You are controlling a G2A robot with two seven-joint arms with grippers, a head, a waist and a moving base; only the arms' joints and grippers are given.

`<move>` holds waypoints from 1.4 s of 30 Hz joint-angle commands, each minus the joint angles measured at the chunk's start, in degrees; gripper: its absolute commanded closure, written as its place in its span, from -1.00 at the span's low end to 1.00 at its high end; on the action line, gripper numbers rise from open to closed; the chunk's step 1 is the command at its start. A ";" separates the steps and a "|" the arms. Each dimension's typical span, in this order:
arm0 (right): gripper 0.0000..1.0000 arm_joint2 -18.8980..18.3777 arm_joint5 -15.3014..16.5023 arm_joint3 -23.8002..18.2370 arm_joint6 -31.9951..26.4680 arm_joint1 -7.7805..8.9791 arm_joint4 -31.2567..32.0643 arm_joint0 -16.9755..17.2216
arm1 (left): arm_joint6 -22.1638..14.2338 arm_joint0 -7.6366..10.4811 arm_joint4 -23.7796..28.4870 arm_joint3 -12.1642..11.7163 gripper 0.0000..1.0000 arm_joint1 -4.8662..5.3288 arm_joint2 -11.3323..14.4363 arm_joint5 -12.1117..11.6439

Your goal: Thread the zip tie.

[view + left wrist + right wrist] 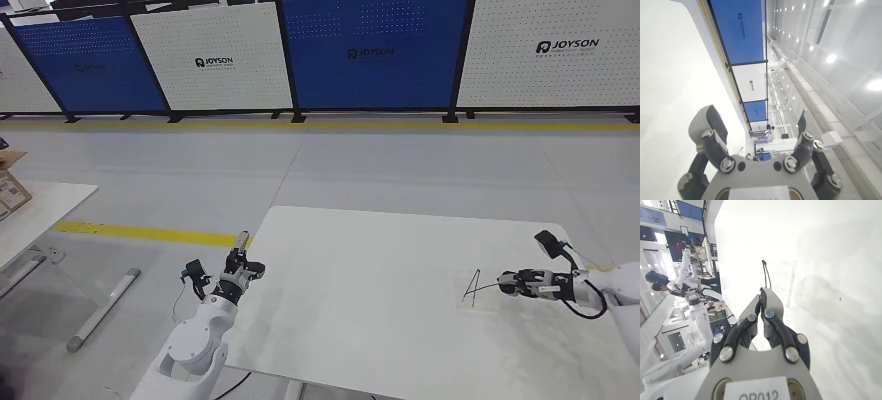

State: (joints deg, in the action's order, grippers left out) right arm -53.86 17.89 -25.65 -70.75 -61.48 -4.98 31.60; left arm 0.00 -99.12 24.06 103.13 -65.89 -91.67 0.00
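The thin black zip tie (481, 290) lies bent on the white table (380, 280) near its right side, one end raised. In the right wrist view the zip tie (765, 275) runs as two strands from the fingertips out to its small head. My right gripper (503, 283) (761, 290) is shut on the strands' near end, low over the table. My left gripper (243, 252) (759, 117) stands at the table's left edge, far from the tie, open with nothing between its dark pads (718, 123).
A second white table with cardboard boxes (12, 185) stands at the far left. A grey tube (103, 308) lies on the floor beside it. Blue and white pegboard panels (375, 50) close off the back, behind a yellow floor line.
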 commanded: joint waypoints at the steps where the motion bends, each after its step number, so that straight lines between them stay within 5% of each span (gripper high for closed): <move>1: 1.00 -0.39 0.27 -0.46 0.37 0.20 -0.13 0.21 | 0.00 0.00 0.00 0.00 -1.00 0.00 0.00 0.00; 15: 1.00 -4.52 1.59 -6.01 -2.34 2.75 -2.18 3.33 | 0.00 0.00 0.00 0.00 -1.00 0.00 0.00 0.00; 22: 1.00 -10.09 1.59 -14.52 -8.73 5.18 -7.83 8.16 | 0.00 0.00 0.00 0.00 -1.00 0.00 0.00 0.00; 27: 1.00 -14.07 1.59 -24.58 -8.89 7.53 -12.05 15.06 | 0.00 0.00 0.00 0.00 -1.00 0.00 0.00 0.00; 39: 1.00 -14.07 1.59 -24.58 -8.89 7.53 -12.05 15.06 | 0.00 0.00 0.00 0.00 -1.00 0.00 0.00 0.00; 42: 1.00 -14.49 1.59 -28.65 -5.61 7.47 -13.39 17.18 | 0.00 0.00 0.00 0.00 -1.00 0.00 0.00 0.00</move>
State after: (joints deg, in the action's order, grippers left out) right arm -68.02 19.48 -52.72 -77.39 -54.02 -17.11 47.96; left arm 0.00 -99.12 24.06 103.13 -65.89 -91.67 0.00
